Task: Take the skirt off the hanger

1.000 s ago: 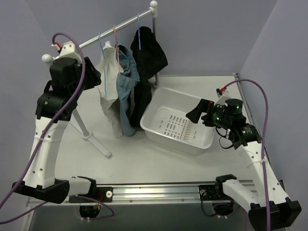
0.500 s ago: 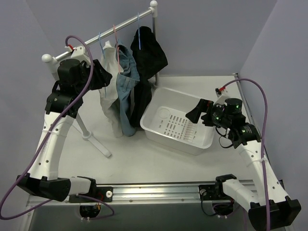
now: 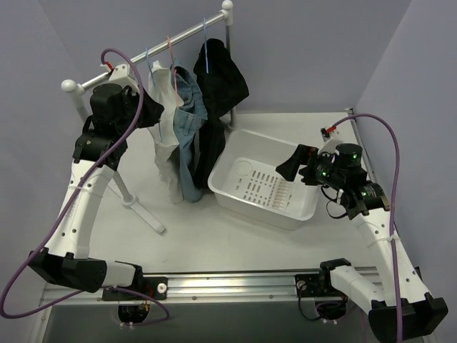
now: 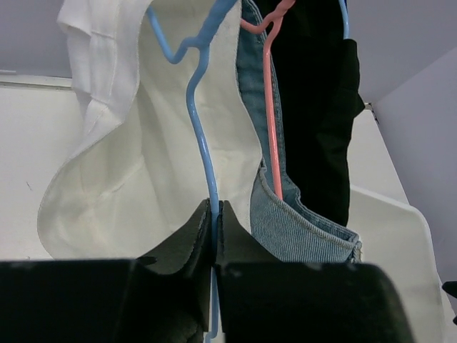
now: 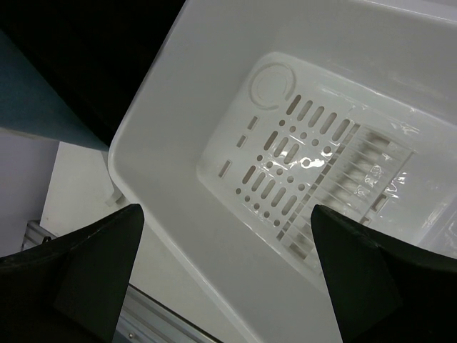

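- Plainly, the rack [image 3: 187, 31] is set slantwise across the far left of the table, and three garments are hung along its bar.
- At the bar's far right end the black garment is hung. Its long axis runs straight down, and its lower edge is just left of the tub [image 3: 264, 211].
- The denim [image 3: 187, 118] is hung just left of the black garment, and the white skirt [image 3: 163, 107] left of that.
- The black garment is carried by its own hanger [image 3: 205, 61], which is hooked over the bar.
- A pink hanger [image 4: 269, 107] carries the denim, and a second blue hanger [image 4: 203, 146] carries the white skirt.
- The left gripper [image 4: 215, 218] is clamped tight on the wire of that second blue hanger, the skirt's.
- From it the skirt lies close by, with no garment between.
- The right gripper [image 3: 288, 169] is spread fully over the tub, and nothing is held in it.
- From it the skirt lies to the left and farther back, with the tub, the black garment and the denim between.
- By that, the left arm is judged the less obstructed.
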Tool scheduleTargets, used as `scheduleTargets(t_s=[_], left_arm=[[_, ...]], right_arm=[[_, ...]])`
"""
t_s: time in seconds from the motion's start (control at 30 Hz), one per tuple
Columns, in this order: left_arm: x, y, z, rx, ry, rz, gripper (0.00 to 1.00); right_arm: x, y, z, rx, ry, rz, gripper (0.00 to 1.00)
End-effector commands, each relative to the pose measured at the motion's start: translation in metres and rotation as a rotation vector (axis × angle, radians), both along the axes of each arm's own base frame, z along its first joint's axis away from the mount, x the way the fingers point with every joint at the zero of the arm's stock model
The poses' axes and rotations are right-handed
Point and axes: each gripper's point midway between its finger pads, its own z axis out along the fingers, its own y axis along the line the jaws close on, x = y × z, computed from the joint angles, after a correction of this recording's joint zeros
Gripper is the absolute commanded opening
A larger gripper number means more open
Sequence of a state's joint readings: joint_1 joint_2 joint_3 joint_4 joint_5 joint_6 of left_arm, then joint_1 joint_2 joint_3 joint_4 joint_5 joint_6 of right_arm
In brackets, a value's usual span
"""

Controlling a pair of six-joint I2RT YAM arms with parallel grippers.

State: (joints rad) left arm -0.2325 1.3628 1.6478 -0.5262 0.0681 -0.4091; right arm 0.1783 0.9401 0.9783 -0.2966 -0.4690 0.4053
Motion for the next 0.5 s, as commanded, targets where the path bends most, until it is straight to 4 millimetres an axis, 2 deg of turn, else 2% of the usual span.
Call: scheduleTargets(t_s=[0.0,0.03,0.17,0.3,0.47], left_arm=[[0.007,0.003,0.021,-0.012,-0.075,0.013,0.05],[0.007,0.003,0.022,-0.012,-0.078,0.014,0.03],[0.005,0.012,0.032,-0.002,-0.101,0.058,0.02],[-0.007,0.015,0.057,-0.016,-0.162,0.062,0.02],[-0.012,0.009,0.075,-0.026,-0.168,0.024,0.02]], right_arm=[[0.002,0.003,0.014,-0.002,-0.039,0.021,1.0],[0.002,0.003,0.014,-0.003,-0.04,0.022,1.0],[0.002,0.003,0.015,-0.004,-0.043,0.024,1.0],[0.003,0.003,0.017,0.001,-0.044,0.022,1.0],[0.002,0.003,0.017,0.003,-0.041,0.021,1.0]])
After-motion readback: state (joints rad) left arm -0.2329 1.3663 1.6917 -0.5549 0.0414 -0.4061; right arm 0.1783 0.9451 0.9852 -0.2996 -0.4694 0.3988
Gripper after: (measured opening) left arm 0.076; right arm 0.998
